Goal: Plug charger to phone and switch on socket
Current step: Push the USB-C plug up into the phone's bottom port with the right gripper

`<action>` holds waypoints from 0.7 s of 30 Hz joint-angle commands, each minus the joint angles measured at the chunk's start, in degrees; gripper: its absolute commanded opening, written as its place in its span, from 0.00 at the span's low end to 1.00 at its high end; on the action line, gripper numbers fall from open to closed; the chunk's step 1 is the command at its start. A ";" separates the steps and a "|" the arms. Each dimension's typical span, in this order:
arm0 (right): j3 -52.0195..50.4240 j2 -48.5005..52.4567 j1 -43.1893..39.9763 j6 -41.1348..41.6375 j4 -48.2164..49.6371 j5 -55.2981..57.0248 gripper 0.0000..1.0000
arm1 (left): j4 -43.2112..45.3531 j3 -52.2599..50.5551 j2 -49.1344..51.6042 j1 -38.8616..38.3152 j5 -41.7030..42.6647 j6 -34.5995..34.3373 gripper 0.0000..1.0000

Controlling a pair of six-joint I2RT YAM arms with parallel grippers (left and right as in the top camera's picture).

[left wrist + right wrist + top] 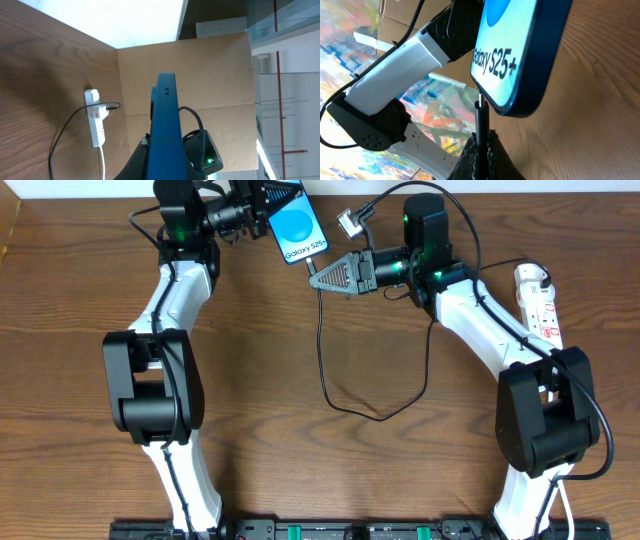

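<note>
**Plug tip at the phone's port, socket switch yet to be pressed**

The step in hand is mating the charger (322, 350) to the phone (297, 228). Both are held up off the table (80, 380), near its far edge.

The left fingers (136, 159) are closed on the phone's upper end. The right fingers (495, 157) are pinched tight on the cable just behind its small plug tip (481, 112).

In the overhead view the phone's long axis runs on a slant from far-left to near-right, with the screen facing up. Its bottom edge, the end nearest the "Galaxy S25+" text, points at the right fingers. In the right wrist view the tip stands in line with that axis and meets the bottom edge. Whether it is fully seated cannot be told.

The next move probably calls for a short straight push along the phone's length, with the left arm bracing against it.

The socket (537, 300) lies well apart on the right side of the table, with a black plug (114, 105) already in it. Its switch would then need one freed arm to press it.
</note>
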 commanded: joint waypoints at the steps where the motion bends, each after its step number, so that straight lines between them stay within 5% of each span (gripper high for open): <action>1: -0.07 0.57 -0.09 0.68 -0.04 -0.13 0.01 | 0.76 0.44 -1.84 -0.09 -0.42 -0.57 0.07; 21: -0.07 0.59 -0.48 0.70 -0.09 0.31 0.01 | 0.76 0.44 -1.84 -0.09 -0.83 -0.92 0.07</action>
